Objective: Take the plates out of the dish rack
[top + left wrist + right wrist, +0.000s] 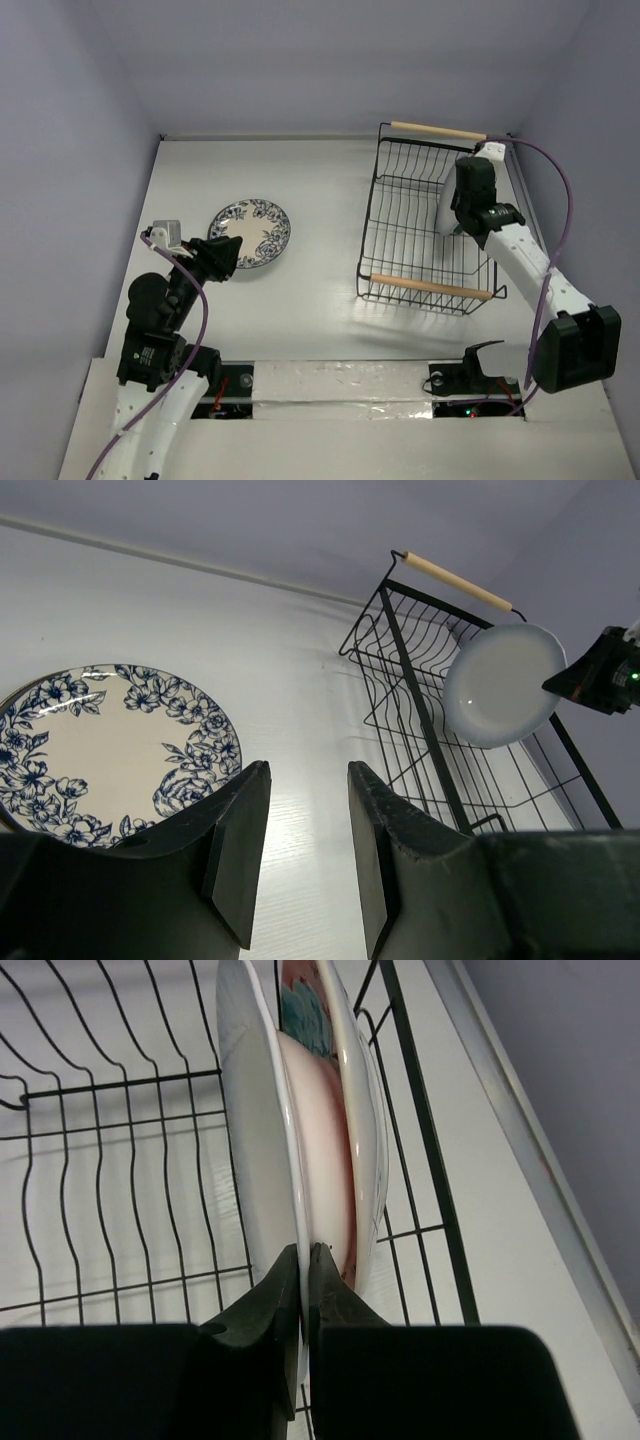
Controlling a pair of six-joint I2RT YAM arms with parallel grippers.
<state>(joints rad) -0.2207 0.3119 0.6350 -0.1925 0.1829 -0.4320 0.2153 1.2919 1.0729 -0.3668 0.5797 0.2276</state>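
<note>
While pinching the near rim of the plain pale plate point(255, 1140) with the right gripper point(303, 1257), fingers clenched, holding it upright at the right end of the dish rack point(430, 287). Glossy, bluish-white, unpatterned. Close on its right, edge-on: red plate with teal flowers point(298, 1010), near the rack's right wire wall. Flat on the table point(320, 300), well left of the rack: white plate with blue floral print point(250, 232). Just near of it, left gripper point(307, 780), jaws apart, grasping nothing. Open wire bay leftward; broad table between rack and floral plate.
</note>
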